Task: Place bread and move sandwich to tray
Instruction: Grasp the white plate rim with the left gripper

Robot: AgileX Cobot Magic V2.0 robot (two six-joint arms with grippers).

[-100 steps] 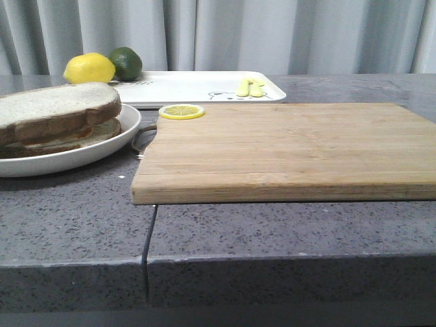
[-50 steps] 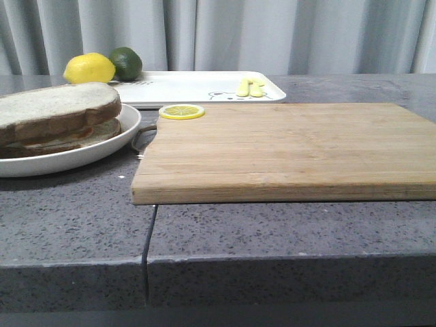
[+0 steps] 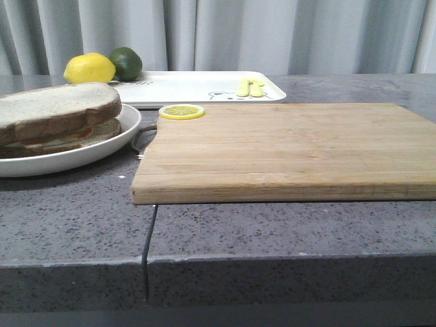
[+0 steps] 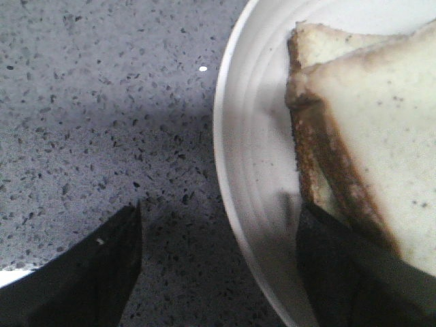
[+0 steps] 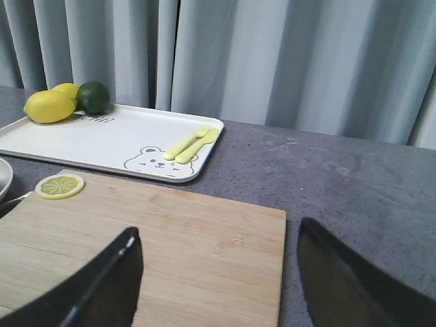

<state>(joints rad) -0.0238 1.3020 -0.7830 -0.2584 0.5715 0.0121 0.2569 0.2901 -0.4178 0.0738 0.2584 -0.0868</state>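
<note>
Front view shows nothing shifted over the past second: sandwich [image 3: 58, 119] sits on its plate [image 3: 102, 151] left of the wooden board [image 3: 286, 150], tray [image 3: 197, 87] behind; left tool [image 4: 218, 272] released, straddling the plate rim; right tool [image 5: 218, 272] released above the board

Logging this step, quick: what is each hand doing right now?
Left hand: open, empty, straddling the round white plate's rim.
Right hand: open, empty, above the wooden board.
</note>
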